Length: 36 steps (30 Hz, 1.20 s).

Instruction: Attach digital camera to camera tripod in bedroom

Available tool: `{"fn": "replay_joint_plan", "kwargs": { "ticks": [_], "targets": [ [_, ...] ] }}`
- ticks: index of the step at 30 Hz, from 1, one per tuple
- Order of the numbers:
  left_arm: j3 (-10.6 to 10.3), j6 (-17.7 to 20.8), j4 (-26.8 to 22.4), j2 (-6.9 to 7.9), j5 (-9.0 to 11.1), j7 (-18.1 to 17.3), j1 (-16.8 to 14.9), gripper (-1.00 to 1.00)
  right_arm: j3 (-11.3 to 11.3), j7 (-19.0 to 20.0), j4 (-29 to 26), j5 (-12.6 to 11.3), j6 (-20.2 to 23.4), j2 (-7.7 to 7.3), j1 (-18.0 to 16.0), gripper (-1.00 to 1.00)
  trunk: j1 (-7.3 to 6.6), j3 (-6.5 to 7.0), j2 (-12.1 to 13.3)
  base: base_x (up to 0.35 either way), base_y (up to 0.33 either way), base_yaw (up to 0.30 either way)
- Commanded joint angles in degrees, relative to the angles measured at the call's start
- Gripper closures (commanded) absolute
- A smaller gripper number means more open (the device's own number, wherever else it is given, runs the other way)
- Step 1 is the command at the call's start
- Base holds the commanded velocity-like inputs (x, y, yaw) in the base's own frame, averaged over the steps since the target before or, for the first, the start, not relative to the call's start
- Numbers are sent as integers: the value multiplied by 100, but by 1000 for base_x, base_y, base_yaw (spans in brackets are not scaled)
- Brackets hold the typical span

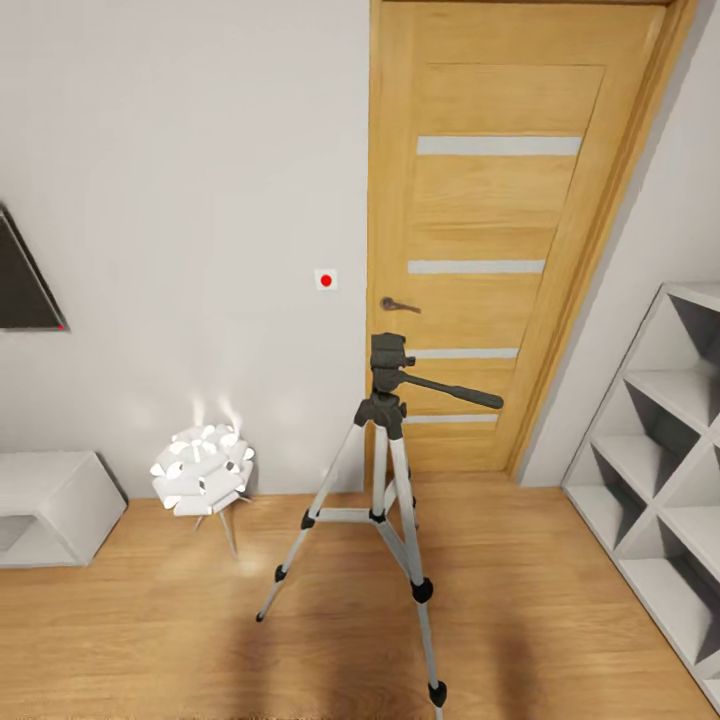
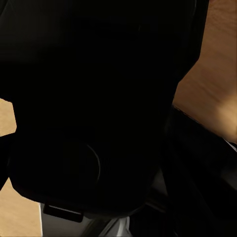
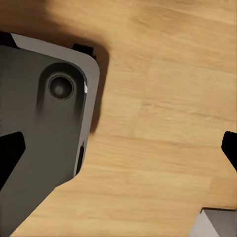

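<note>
Head view, left to right. Dark panel [image 1: 22,280] on the pale wall at the far left edge; below it a low white cabinet [image 1: 50,505] on the wood floor [image 1: 560,600]. Next, a white flower-shaped lamp [image 1: 203,468] on thin legs, close to the wall. Centre: the camera tripod [image 1: 385,500] standing upright on the floor, three silver legs spread, black head bare on top, pan handle pointing toward the right. Behind it a wooden door [image 1: 500,230], with a small white wall switch bearing a red dot [image 1: 326,280] just beside the frame. Far right: white cube shelves [image 1: 660,460].

Digital camera: not identifiable in these frames. Left wrist view is almost wholly dark, a black mass close to the lens with floor at the edges; whether that is the camera cannot be told. Left claw state: cannot tell.

Right wrist view: two dark fingertips [image 3: 10,158] at opposite edges, well apart, nothing between them but floor; a grey part of the robot's body sits alongside. Right claw spread and empty.

Handling judgement: tripod looks light and top-heavy, thin legs, easily tipped by a sideways push. Approach the head from above; steady it at the central column under the head, not by the pan handle.
</note>
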Motion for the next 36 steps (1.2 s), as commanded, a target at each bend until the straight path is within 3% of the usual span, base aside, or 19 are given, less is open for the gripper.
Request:
{"fn": "replay_joint_plan", "kwargs": {
  "ticks": [1,23,36],
  "targets": [
    [-46,-10,2,0,57,-26,-4,100,-49,16,19,41,-35,-3,-8,-100,3,-20,-12,0,0,177],
    [-46,-10,2,0,57,-26,-4,100,-49,28,25,25,-31,7,-8,-100,3,-204,-12,0,0,170],
    [-46,-10,2,0,57,-26,-4,100,-49,30,25,16,-43,-1,-8,-100,3,-321,-12,0,0,28]
  ]
}}
